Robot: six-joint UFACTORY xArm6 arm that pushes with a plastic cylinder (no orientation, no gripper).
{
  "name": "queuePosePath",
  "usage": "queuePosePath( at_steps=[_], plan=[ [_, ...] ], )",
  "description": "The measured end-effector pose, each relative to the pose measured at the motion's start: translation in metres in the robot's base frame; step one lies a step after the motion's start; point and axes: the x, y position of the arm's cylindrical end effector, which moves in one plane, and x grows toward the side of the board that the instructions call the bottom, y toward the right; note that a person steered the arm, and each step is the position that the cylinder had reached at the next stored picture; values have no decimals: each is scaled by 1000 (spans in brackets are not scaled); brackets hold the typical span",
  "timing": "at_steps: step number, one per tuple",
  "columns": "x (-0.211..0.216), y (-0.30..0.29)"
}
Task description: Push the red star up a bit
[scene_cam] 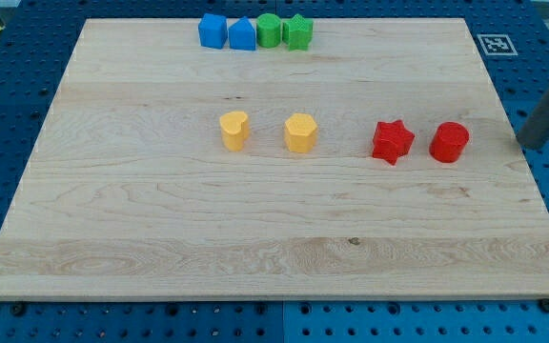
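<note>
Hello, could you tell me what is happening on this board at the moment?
My tip sits at the board's right edge, touching no block. The job is to nudge the red star up a bit; it has not been reached yet. A red cylinder stands between the star and my tip. Two yellow blocks sit mid-board, and two blue and two green blocks line the top edge.

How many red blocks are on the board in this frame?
2. The red star sits right of centre; the red cylinder is just to its right, apart from it. None appears hidden.
</note>
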Motion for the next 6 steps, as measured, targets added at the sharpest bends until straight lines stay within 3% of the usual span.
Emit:
queuePosePath(
  at_steps=[2,3,5,6],
  plan=[
    [45,0],
    [52,-37],
    [52,-169],
    [52,-170]
  ],
)
